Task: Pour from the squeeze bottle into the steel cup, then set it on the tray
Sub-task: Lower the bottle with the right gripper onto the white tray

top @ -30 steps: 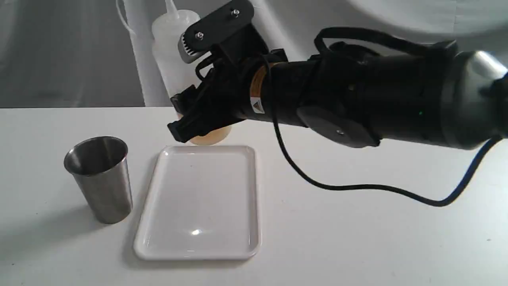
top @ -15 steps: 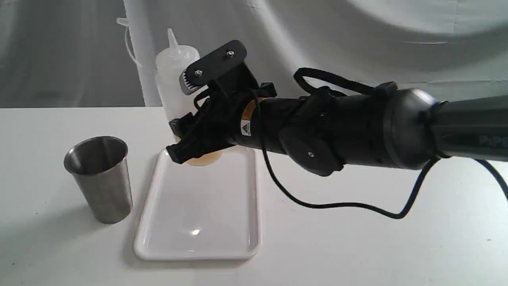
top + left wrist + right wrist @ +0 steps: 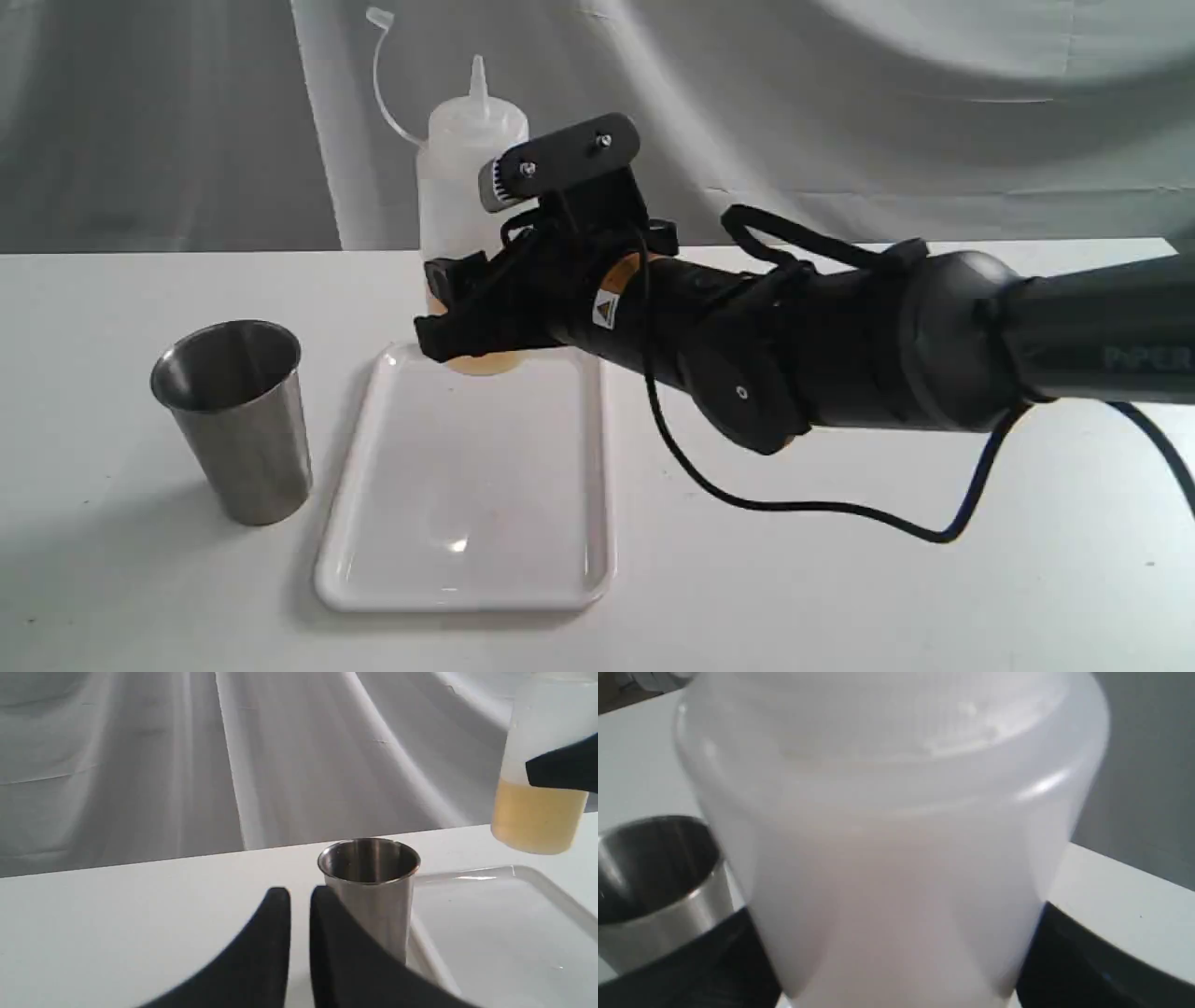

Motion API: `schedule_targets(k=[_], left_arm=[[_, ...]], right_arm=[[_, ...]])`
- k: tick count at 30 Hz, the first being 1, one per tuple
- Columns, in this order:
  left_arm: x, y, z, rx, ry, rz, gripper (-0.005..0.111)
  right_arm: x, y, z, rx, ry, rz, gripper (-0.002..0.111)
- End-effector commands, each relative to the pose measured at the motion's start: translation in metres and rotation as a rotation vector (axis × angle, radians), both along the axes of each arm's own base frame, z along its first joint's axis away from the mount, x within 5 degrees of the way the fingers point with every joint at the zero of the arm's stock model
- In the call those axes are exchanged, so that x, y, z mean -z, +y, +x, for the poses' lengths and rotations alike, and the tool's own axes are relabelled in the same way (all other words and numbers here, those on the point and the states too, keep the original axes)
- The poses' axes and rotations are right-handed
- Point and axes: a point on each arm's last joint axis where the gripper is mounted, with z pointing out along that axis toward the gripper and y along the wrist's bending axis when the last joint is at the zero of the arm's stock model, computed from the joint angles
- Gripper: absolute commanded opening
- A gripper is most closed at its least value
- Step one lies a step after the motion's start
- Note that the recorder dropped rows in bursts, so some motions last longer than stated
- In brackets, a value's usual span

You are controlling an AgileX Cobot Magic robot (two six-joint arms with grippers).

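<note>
My right gripper (image 3: 464, 322) is shut on the squeeze bottle (image 3: 464, 187), which stands upright with amber liquid at its bottom and its cap strap curling up to the left. The bottle's base hangs just over the far end of the white tray (image 3: 471, 485). In the right wrist view the bottle (image 3: 896, 858) fills the frame between the black fingers (image 3: 728, 961). The steel cup (image 3: 233, 420) stands upright on the table left of the tray. In the left wrist view the left gripper (image 3: 299, 905) is shut and empty, close to the cup (image 3: 369, 891), with the bottle (image 3: 537, 812) and the tray (image 3: 490, 924) beyond.
The right arm (image 3: 840, 345) reaches in from the right above the table, and its black cable (image 3: 822, 509) sags to the tabletop right of the tray. A grey cloth backdrop (image 3: 840, 112) hangs behind the white table (image 3: 887, 579).
The right arm has come down and carried the bottle to the right. The bottle has gone from leaning left to upright over the tray's far end. Cup and tray have not moved.
</note>
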Motion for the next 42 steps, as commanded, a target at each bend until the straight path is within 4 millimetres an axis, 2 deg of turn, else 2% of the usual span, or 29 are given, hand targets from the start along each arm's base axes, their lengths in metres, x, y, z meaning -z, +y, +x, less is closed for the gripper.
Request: schedule_targets(k=[1,8,20,42], left_arm=[[0.001,0.000,0.000,0.005,-0.002,0.001,0.008],[0.001,0.000,0.000,0.005,-0.002,0.001,0.008],[0.001,0.000,0.000,0.005,-0.002,-0.002,0.008],[0.001,0.000,0.000,0.005,-0.002,-0.002,0.008]], right_arm=[[-0.002,-0.005,0.000,0.013,-0.062,-0.003,0.053],[0.001,-0.006,-0.001,0.016,-0.069,-0.001,0.053],[0.035,0.004,-0.001,-0.005,-0.006,-0.039,0.053],[0.064,0.009,0.000,-0.019,0.004,-0.105,0.053]])
